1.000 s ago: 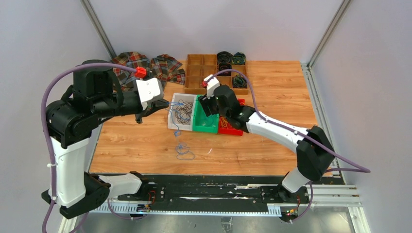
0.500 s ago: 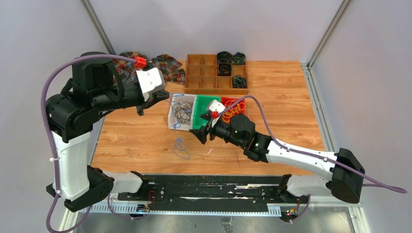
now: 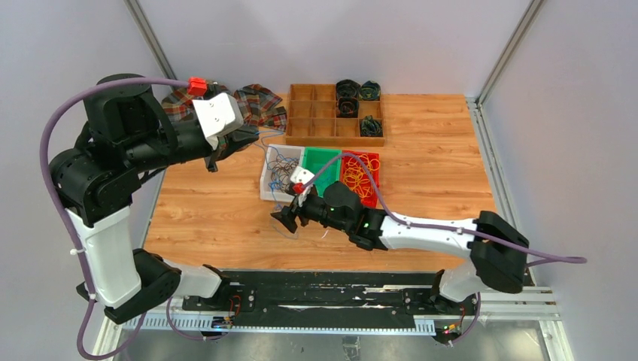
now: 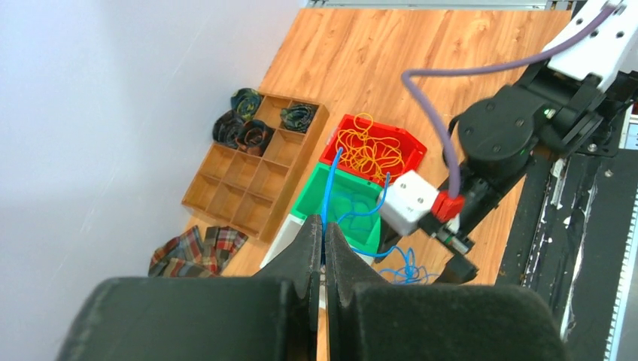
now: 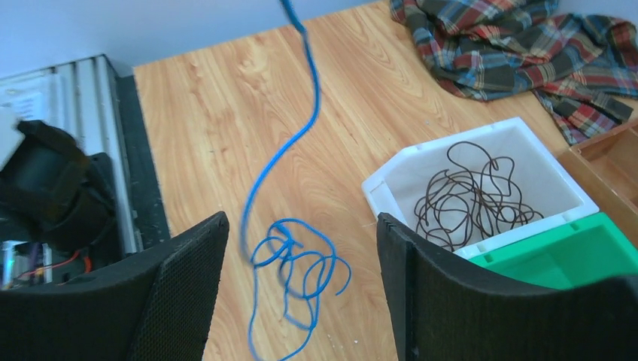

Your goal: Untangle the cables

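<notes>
A blue cable (image 4: 331, 188) runs from my left gripper (image 4: 325, 233), which is shut on it high above the bins, down to a loose knot of loops (image 5: 290, 242) on the wooden table. My right gripper (image 5: 301, 282) hangs open well above those loops, one finger on each side, touching nothing. In the top view it sits in front of the bins (image 3: 284, 219), and the left gripper (image 3: 253, 140) is up at the back left. Dark cables (image 5: 470, 197) lie in the white bin (image 5: 444, 153). Yellow cables (image 3: 363, 169) fill the red bin.
A green bin (image 5: 579, 252) stands between the white and red ones. A wooden compartment tray (image 3: 316, 113) with dark rolled coils sits at the back. A plaid cloth (image 5: 511, 45) lies at the back left. The table's near edge and black rail run below the right gripper.
The right arm swung from over the bins to the front left, above the blue loops, and opened wider. The left arm rose, stretching the blue cable.
</notes>
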`<state>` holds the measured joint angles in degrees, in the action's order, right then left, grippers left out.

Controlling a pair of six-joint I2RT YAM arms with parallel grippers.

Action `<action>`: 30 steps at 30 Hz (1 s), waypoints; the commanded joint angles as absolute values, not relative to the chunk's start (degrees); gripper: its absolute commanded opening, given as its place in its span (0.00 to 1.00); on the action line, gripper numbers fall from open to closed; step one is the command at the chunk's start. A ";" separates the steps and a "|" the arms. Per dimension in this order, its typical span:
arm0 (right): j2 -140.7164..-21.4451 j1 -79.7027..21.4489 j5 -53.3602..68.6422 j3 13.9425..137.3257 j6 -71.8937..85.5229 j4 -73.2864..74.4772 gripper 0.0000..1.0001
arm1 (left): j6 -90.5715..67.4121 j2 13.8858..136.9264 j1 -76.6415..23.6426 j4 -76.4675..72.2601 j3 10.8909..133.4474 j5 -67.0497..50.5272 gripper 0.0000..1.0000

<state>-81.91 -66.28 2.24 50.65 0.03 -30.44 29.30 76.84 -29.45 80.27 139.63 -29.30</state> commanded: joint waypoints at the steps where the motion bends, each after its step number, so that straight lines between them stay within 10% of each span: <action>1: -86.81 -66.88 -3.08 54.61 -1.65 -32.76 0.68 | 28.30 77.00 -29.88 80.07 141.72 -29.62 0.00; 13: -82.44 -64.26 -6.06 58.28 -6.91 -29.75 0.01 | 29.62 75.62 -29.89 78.96 142.67 -28.52 0.00; 22: -76.08 -59.04 -4.06 60.56 -8.52 -23.03 0.01 | 29.30 74.14 -29.88 75.68 138.92 -28.96 0.00; 30: -69.62 -58.80 -15.87 46.17 -3.10 -30.34 0.57 | 29.50 74.46 -29.88 71.51 132.28 -29.27 0.00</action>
